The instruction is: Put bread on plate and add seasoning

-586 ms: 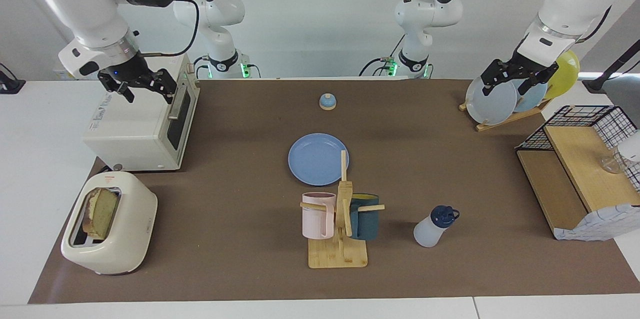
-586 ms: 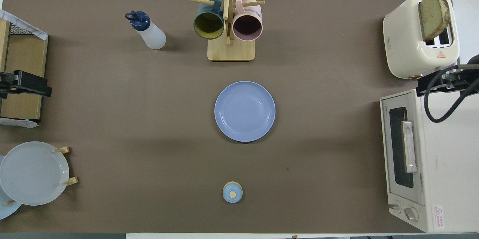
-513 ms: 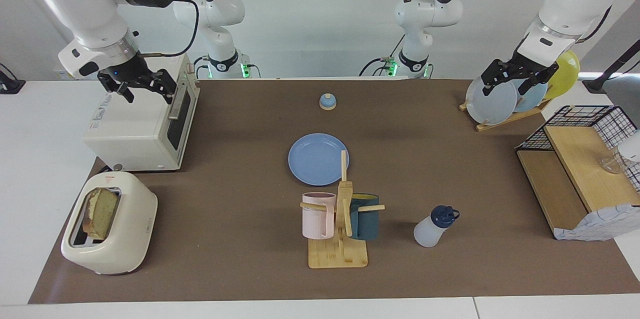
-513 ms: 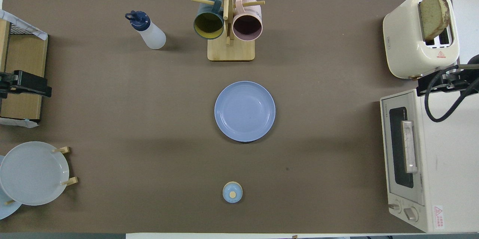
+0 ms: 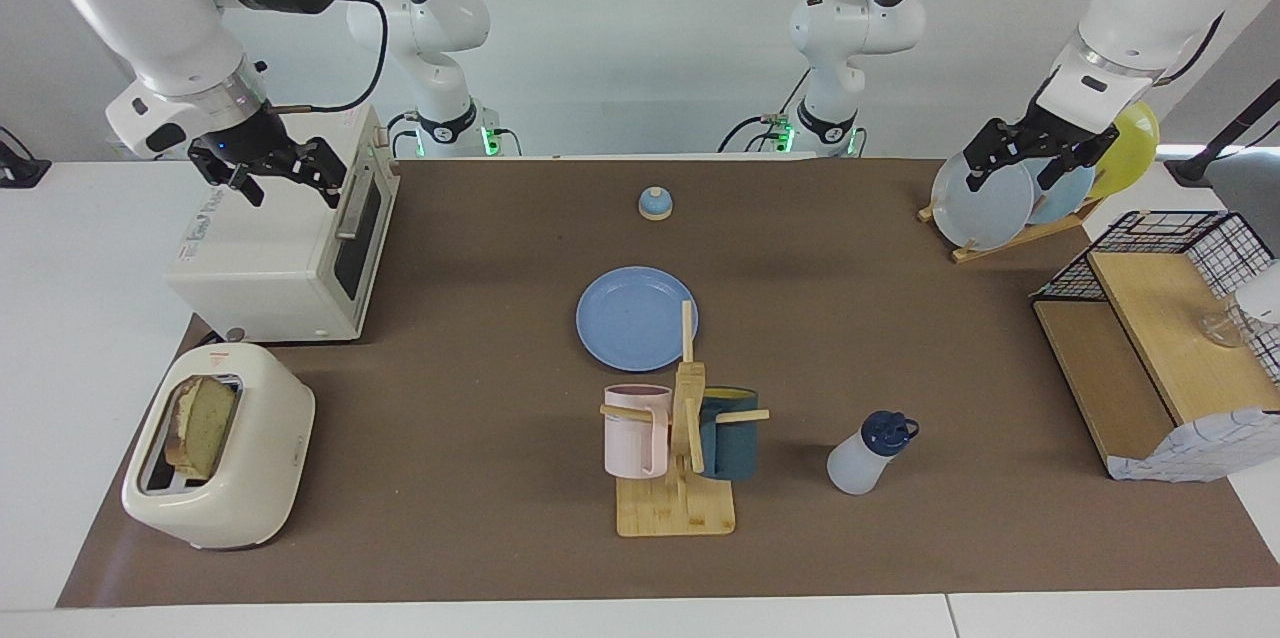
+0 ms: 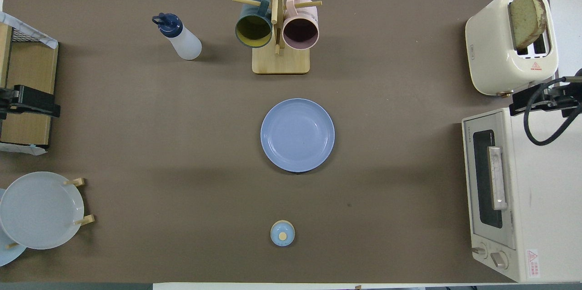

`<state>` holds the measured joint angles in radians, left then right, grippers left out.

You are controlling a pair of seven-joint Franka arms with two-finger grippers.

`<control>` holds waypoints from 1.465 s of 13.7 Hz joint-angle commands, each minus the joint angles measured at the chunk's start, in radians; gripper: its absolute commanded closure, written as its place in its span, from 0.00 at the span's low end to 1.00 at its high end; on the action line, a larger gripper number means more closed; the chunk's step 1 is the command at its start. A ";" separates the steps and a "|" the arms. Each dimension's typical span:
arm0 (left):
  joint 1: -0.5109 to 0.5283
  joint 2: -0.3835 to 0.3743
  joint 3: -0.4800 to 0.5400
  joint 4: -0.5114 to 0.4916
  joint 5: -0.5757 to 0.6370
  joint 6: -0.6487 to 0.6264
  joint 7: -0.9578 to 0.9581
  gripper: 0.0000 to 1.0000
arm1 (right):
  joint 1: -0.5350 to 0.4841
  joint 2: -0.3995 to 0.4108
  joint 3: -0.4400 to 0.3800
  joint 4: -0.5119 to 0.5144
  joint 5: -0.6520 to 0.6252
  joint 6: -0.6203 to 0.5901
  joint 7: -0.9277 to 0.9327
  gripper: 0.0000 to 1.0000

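Right gripper (image 5: 268, 174): up in the air over the toaster oven (image 5: 285, 248), fingers spread wide, nothing between them. Left gripper (image 5: 1018, 155): up over the wooden shelf at the left arm's end, also spread wide and empty.

Bread (image 5: 203, 424): standing on edge in a slot of the cream toaster (image 5: 222, 445), top half sticking out, flat faces vertical. In the overhead view the slice (image 6: 526, 18) runs along the slot, long axis pointing away from the robots, leaning slightly. The toaster is farther from the robots than the toaster oven, just beside it, at the right arm's end near the mat corner.

Plate (image 5: 636, 317): flat, mid-table, empty. Open mat all round it toward both arm ends. The mug rack (image 5: 677, 448) is close by, farther from the robots; its top peg overlaps the plate rim in the facing view, but the overhead view shows a gap. A small bell (image 5: 655, 203) sits nearer the robots, well apart from the plate.

Seasoning (image 5: 868, 453): upright, navy cap on top, beside the mug rack toward the left arm's end, apart from it. Bare mat between it and the wooden shelf (image 5: 1150, 368).
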<state>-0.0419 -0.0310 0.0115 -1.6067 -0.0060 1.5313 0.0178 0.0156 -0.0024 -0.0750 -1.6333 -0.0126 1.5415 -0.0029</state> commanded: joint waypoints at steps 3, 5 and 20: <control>-0.016 -0.044 -0.005 -0.073 -0.009 0.024 -0.002 0.00 | -0.008 -0.001 0.000 0.012 0.023 0.035 -0.029 0.00; -0.019 -0.087 -0.007 -0.156 -0.009 0.047 -0.002 0.00 | -0.006 0.005 0.001 0.012 0.007 0.084 -0.031 0.00; -0.300 -0.183 -0.022 -0.875 -0.014 1.184 -0.154 0.00 | -0.137 0.186 0.003 -0.069 -0.024 0.856 -0.147 0.00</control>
<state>-0.3179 -0.2483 -0.0171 -2.4070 -0.0139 2.5399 -0.1081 -0.0869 0.1322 -0.0801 -1.7003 -0.0396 2.3276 -0.1745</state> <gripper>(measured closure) 0.000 0.000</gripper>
